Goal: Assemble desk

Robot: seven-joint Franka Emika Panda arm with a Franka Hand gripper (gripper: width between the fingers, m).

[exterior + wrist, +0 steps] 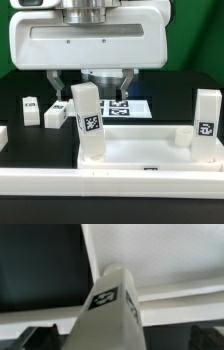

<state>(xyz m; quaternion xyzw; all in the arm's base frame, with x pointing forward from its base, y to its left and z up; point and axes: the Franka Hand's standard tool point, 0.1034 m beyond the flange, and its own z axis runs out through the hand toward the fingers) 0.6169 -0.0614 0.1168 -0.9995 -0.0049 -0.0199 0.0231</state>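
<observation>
Desk tabletop (pixel 150 150), a white tray, lies at the front of the black counter (pixel 40 145) in the exterior view. One leg (pixel 88 120) stands in it toward the exterior view's left and a second leg (pixel 207 122) stands at its right corner. Two loose legs (pixel 55 116) wait on the counter further left, and the marker board (pixel 128 106) lies behind. The pincer (pixel 92 84) hangs over the near leg, spread wide, a finger on each side, clear of it and holding nothing.

In the wrist view the leg (pixel 108 303) rises between the dark fingers (pixel 38 336) with a gap on both sides, and the tabletop (pixel 150 249) shows beyond it. Whether its foot is fully seated in the socket I cannot tell.

My worry is the closing move. If one finger meets the leg first, it could tip or pop out, since nothing else steadies it. A grip taken too high might also twist it askew.
</observation>
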